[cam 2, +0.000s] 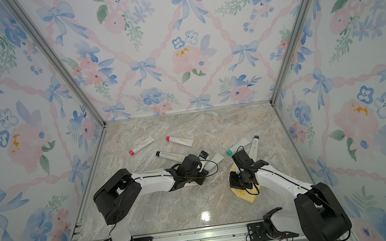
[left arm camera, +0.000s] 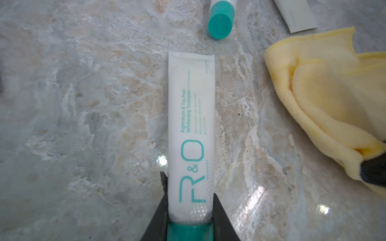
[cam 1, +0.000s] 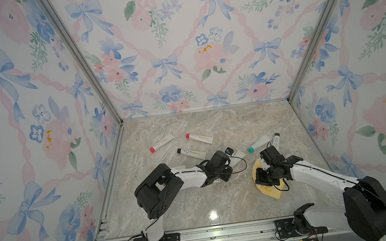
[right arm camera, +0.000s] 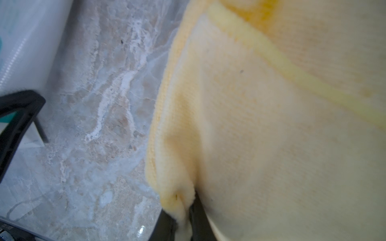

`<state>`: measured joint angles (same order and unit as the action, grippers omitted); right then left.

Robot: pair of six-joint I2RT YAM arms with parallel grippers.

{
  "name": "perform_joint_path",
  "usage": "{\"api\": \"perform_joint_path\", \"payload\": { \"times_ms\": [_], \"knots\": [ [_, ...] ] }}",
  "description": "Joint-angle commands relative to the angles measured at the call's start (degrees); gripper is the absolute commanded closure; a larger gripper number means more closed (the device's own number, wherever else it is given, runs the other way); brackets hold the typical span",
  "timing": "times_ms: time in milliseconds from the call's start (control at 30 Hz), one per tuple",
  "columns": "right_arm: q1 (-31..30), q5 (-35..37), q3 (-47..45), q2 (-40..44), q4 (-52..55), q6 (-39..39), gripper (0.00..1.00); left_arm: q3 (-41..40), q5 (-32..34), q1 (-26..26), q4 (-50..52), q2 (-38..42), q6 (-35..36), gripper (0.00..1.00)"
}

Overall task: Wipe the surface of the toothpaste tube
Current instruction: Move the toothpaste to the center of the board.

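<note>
Top views both show the toothpaste tube (cam 1: 238,157) near the middle of the table (cam 1: 197,201), mostly covered by the left gripper (cam 1: 230,163). From up here we cannot tell how its fingers stand. The right gripper (cam 1: 260,177) sits low over a yellow cloth (cam 1: 273,191), just beside the tube, with a teal-capped tube (cam 1: 258,143) close behind. We judge that a wide sweep of the cloth could knock that neighbour.

Left wrist view: the left gripper (left arm camera: 191,194) is clamped narrow on the tube (left arm camera: 191,125) just above its teal cap, which the frame edge cuts off. No finger supports the crimped end, and we cannot tell whether it rests on the table or hangs above it. Held only at one end, the tube could swing or slide out once the cloth (left arm camera: 323,94) presses sideways. For now the cloth is near but apart from it.

Right wrist view: the right gripper (right arm camera: 188,215) pinches a small fold of cloth (right arm camera: 271,125), its jaws nearly together. We think so small a bite could pull free during a stroke. Cloth fills and blurs most of the frame, so its far edge and the table beneath it are hidden. Only a pale sliver of the tube (right arm camera: 25,41) shows.
</note>
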<state>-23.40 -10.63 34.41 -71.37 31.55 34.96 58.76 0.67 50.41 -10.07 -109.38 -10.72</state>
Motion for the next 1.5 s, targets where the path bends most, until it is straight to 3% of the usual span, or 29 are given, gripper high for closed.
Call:
{"api": "perform_joint_path", "payload": {
  "times_ms": [0,467,667,867,1133,1467],
  "knots": [
    [-0.8,1.8,-0.1,-0.4,1.3,2.0,0.86,5.3,-0.5,-1.6,1.7,-4.0,2.0,0.72],
    [-0.9,4.4,-0.4,0.5,2.8,1.6,0.86,29.3,-9.2,-3.0,2.4,-22.6,1.8,0.73],
    [-1.0,4.5,0.1,0.7,3.3,1.5,0.86,35.3,-10.8,-3.0,2.5,-27.6,0.9,0.72],
    [-1.0,5.0,-0.2,1.0,3.4,1.5,0.86,37.5,-12.0,-3.0,2.5,-29.5,-0.1,0.64],
    [-1.1,4.6,-1.4,0.9,2.0,1.7,0.86,29.2,-6.3,-3.4,2.6,-19.5,-1.6,0.38],
    [-1.6,4.2,-1.8,1.0,0.8,1.4,0.86,5.6,0.3,-8.1,5.0,4.3,-5.9,0.29]
  ]
}}
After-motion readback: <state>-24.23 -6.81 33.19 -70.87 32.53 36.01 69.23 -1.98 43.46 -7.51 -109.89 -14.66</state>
